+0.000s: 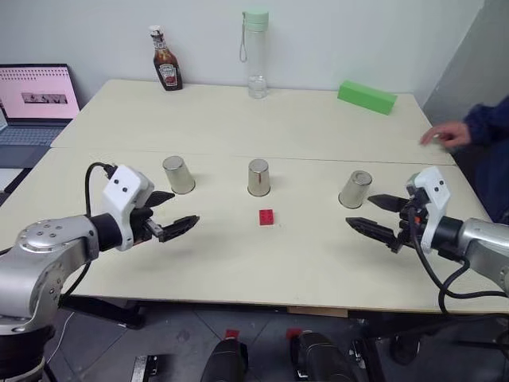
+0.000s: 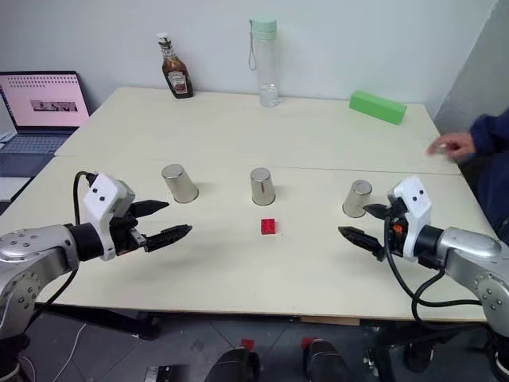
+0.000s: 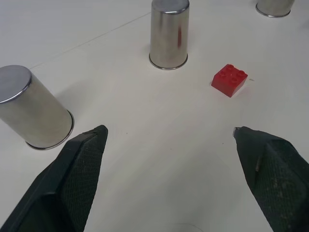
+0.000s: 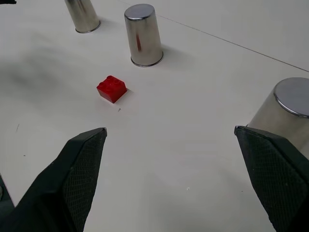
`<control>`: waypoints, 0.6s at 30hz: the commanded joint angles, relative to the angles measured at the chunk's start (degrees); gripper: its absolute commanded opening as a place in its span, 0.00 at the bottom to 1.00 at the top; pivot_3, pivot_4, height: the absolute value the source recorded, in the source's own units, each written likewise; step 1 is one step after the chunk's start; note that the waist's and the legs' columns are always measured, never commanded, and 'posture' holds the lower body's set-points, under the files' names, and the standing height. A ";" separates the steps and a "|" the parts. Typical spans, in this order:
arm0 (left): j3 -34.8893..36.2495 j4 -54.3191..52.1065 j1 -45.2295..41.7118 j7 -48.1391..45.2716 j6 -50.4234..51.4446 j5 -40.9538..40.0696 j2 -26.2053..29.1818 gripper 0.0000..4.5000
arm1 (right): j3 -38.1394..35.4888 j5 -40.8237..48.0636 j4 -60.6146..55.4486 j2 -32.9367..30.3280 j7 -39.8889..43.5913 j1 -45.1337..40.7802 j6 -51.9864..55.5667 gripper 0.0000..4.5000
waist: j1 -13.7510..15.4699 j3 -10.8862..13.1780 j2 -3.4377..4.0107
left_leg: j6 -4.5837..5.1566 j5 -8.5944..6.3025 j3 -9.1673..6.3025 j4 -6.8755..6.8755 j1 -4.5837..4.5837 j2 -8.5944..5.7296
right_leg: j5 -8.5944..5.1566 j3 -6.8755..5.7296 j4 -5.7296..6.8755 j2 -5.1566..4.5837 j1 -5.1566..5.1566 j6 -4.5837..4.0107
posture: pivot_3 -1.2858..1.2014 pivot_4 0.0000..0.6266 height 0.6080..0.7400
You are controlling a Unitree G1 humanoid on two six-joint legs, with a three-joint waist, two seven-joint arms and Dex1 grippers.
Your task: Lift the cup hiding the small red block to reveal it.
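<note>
left arm: came in from the near left, forearm silver metal, wrist housing white plastic; left gripper point(image 1: 169, 212) pointed across toward the table middle, tilted slightly down, hovering over bare tabletop
left gripper state: two black fingers spread apart, nothing between them; textured black pads visible in the left wrist view
right arm: mirrored pose from the near right, same silver forearm and white housing, black cable looped under it; right gripper point(image 1: 374, 215) aimed inward toward the middle, slightly down
right gripper state: fingers wide apart, empty, just near of the right cup
table point(image 1: 238, 270): pale cream, matte, smooth; seam line ran across it just beyond the cups
small red block point(image 1: 266, 216): bright red studded plastic brick, squarish, lay exposed on the table between the grippers, just near of the middle cup, touching nothing
cups: three brushed-steel tapered tumblers, all upside down in a row: left cup point(image 1: 178, 174), middle cup point(image 1: 258, 177), right cup point(image 1: 355, 189); well apart from each other
person's hand point(image 1: 445, 134): moving at the far right edge, dark blue sleeve
laptop point(image 1: 36, 102): open, off the far left, pink screen
far edge: ketchup bottle point(image 1: 166, 59), clear bottle with pale green lid point(image 1: 255, 52), long green block point(image 1: 367, 96)
</note>
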 commanded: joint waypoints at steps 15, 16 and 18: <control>1.71 -1.61 -0.12 -0.46 0.21 -2.08 1.38 0.98 | -0.69 0.66 -1.19 0.76 0.76 -1.19 -0.73 1.00 | 0.00 0.00 0.00 | 0.00 0.00 0.00 -0.02 -0.01 0.00 | 0.04 0.00 0.00 0.00 -0.02 0.08 | 0.52 0.24 1.00; 1.64 -1.57 -0.19 -0.53 0.27 -2.12 1.39 0.98 | -0.63 0.67 -1.40 0.93 0.59 -1.08 -0.70 1.00 | 0.00 0.00 0.00 | 0.00 0.00 0.01 -0.02 -0.01 0.00 | 0.02 0.00 0.00 0.00 -0.02 0.03 | 0.52 0.24 1.00; 1.55 -1.43 -0.37 -0.64 0.34 -2.14 1.46 0.98 | -0.65 0.86 -1.83 1.26 0.30 -0.99 -0.48 1.00 | 0.00 0.00 0.00 | 0.00 0.00 0.01 -0.02 -0.01 0.00 | 0.01 0.00 0.00 0.00 -0.02 0.02 | 0.52 0.24 1.00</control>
